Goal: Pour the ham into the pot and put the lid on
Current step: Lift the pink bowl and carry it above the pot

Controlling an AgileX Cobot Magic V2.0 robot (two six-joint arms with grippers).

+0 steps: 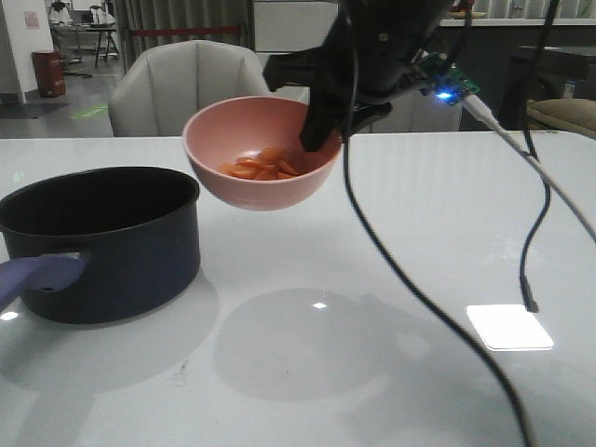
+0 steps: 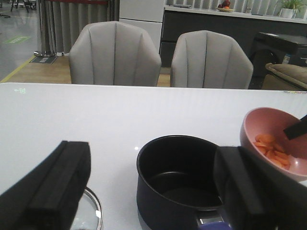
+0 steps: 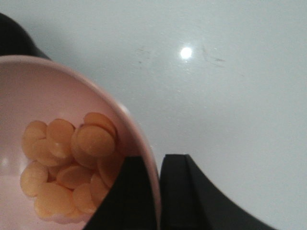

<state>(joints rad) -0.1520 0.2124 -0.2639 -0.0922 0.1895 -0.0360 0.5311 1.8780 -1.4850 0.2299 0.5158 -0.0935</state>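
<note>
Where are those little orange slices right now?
The ham lies in the pink bowl, held above the table by the right gripper, just right of the pot.

Front and wrist views share the pink bowl (image 1: 262,154).

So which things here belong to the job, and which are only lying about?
Belong to the job:
- ham
- bowl, held up by the right gripper
- pot
- lid, beside the pot
- left gripper, open

Only lying about:
- chairs
- cables
- table
</note>
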